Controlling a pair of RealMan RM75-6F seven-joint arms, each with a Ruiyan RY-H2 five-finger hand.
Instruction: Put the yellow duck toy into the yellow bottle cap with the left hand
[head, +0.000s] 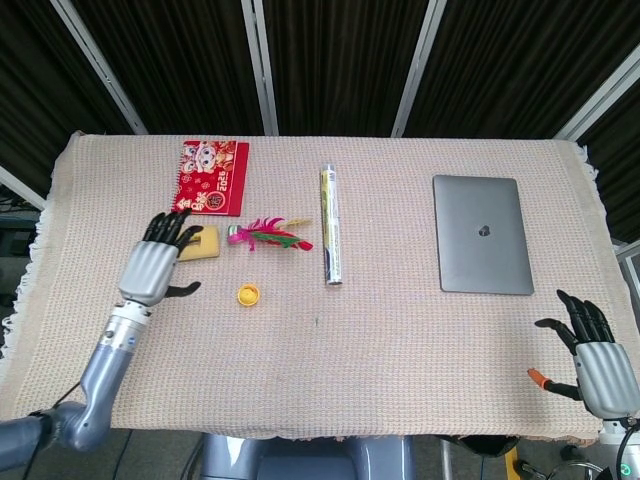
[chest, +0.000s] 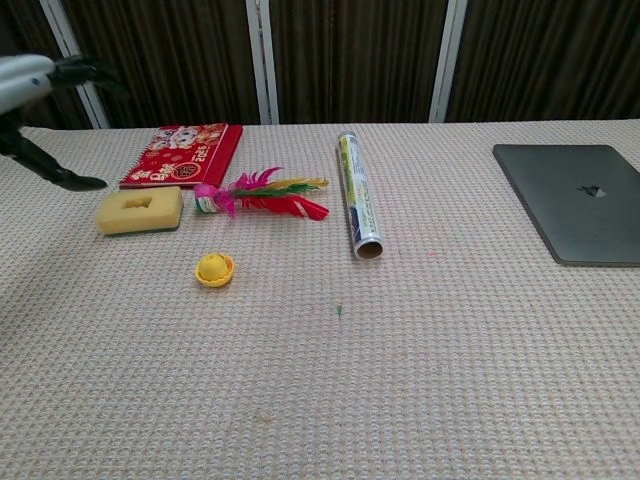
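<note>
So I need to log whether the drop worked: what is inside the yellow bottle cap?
The yellow duck toy sits inside the yellow bottle cap, its rounded top above the rim. Its lower part and the cap's floor are covered. The left hand is clear of it.

Table cloth (head: 400, 330) — beige, fine woven check. Yellow bottle cap (chest: 214, 270) holding yellow duck toy (chest: 212, 264). Sponge (chest: 140, 209) pale yellow. Booklet (head: 211, 177) red, cartoon print with gold lettering. Feather shuttlecock (chest: 262, 195) — magenta, green, yellow, red. Foil roll (head: 331, 224) silver with yellow-green label. Laptop (head: 482, 234) matte grey. Hands grey-bodied, black fingers (head: 166, 228).
</note>
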